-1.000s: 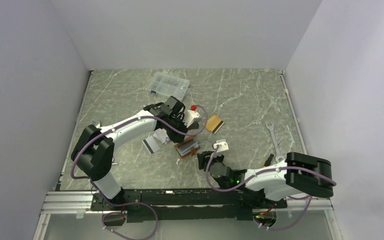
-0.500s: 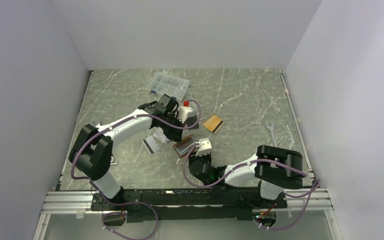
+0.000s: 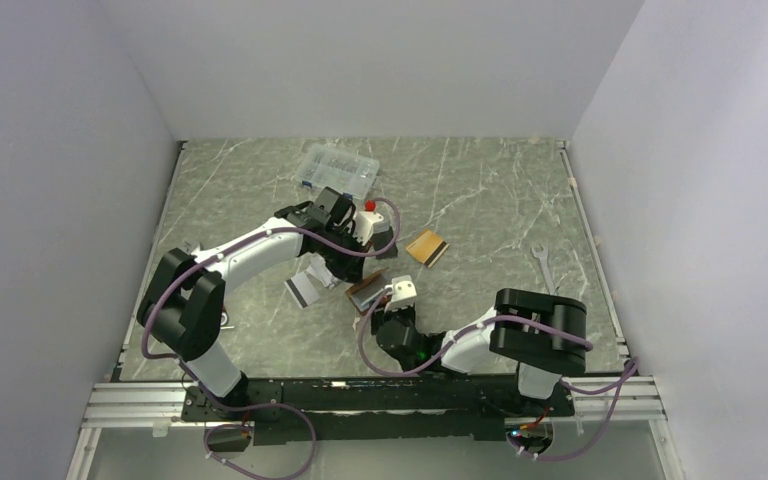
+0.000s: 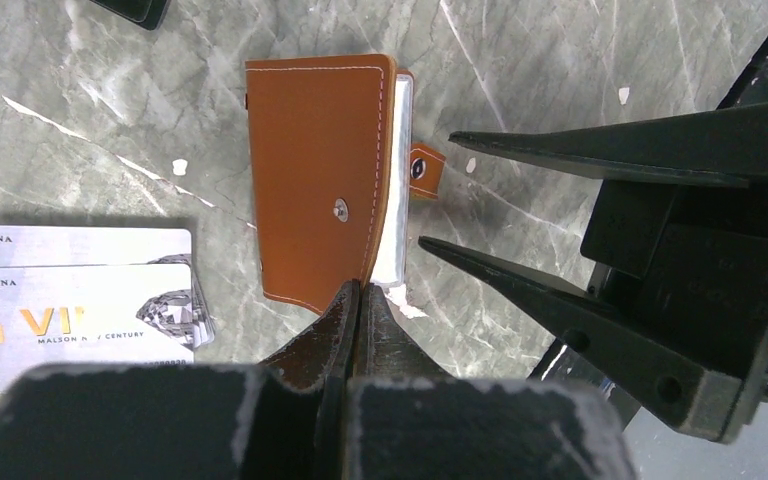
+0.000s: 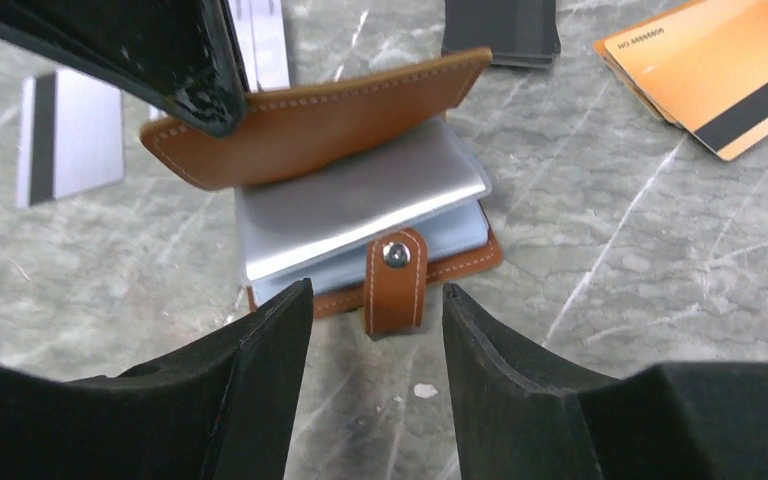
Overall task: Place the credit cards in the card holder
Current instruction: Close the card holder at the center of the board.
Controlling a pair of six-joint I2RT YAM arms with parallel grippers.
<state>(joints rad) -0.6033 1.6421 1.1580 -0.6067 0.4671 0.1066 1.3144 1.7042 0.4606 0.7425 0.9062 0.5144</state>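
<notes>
Where the left gripper (image 4: 357, 300) pinches the edge of the brown leather cover, jaws closed on it, the card holder (image 5: 360, 210) sits propped open at mid-table, apparently to bare its silvery sleeves (image 5: 360, 200). The right gripper (image 5: 375, 292) hovers empty with jaws apart, the snap strap (image 5: 393, 280) just ahead between them, probably placed to steady the lower half. Silver-grey cards (image 4: 75, 300) lie just beside the holder. Orange cards (image 5: 705, 70) and a black rectangle (image 5: 500, 30) lie beyond it. Strap and both arms crowd the sleeves' mouth.
</notes>
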